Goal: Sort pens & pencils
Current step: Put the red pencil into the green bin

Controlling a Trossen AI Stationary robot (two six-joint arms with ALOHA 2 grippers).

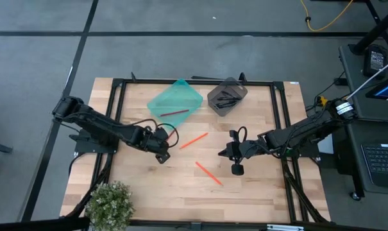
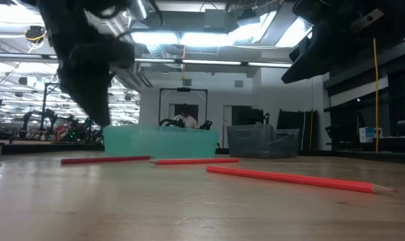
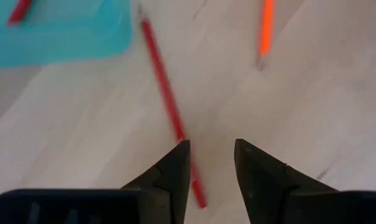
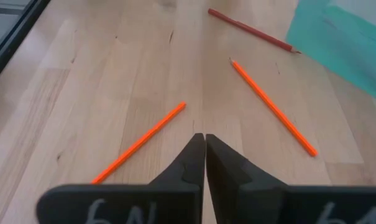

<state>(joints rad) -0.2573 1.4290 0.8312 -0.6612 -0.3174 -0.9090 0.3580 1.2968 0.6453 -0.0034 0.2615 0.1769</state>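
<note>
In the high view, the left gripper is being seen at about nine o'clock from the table's middle, and its fingers are hard to make out against the dark arm. A dark red pencil is lying inside the teal tray at twelve o'clock; black pens are lying in the grey bin just beside it, but they cannot be counted. One orange pencil is lying near the centre and another orange pencil toward six o'clock. The right gripper is waiting at three o'clock. A plant is being cut off at seven o'clock.

In the low view, the grippers' upper parts are being cut off at the top; three pencils are lying before the tray and bin. A person is being seen far behind, too small to describe.

In the left wrist view, the jaws are standing spread with nothing between them; a red pencil is passing just beside one finger and is partly hidden by it. Touching cannot be told.

In the right wrist view, the jaws are pressed together, holding nothing, and two orange pencils are lying ahead.
</note>
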